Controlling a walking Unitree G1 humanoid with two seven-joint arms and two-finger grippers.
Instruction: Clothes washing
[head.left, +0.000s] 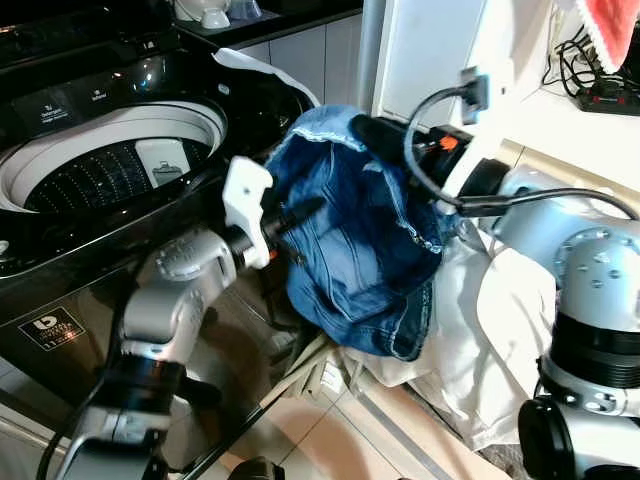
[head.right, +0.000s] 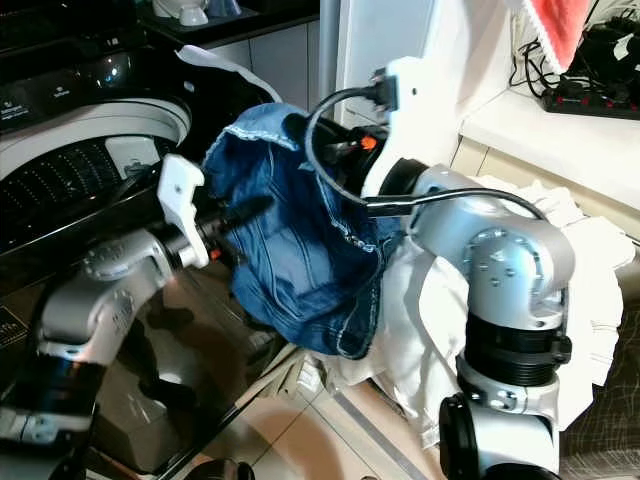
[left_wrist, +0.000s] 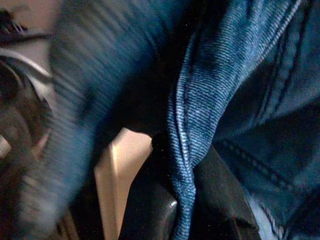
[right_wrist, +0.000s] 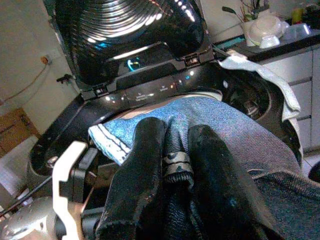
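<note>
Tightly, right claw (right_wrist: 175, 150) on jeans (head.left: 350, 240) (pinched).

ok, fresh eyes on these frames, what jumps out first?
The blue jeans held up between both arms, beside the open black top-load washer. The right gripper pinches the denim at its top edge, and the left gripper pokes into the fabric from the washer side. White laundry is heaped behind, under the right arm.

The left pincer (head.left: 305, 215) has its fingertips buried in the crumpled blue denim jeans (head.left: 350, 250). In the left wrist view one fold of denim is blurred. The black top-loading washing machine (head.left: 110, 150) is cut off by the picture's left edge.
</note>
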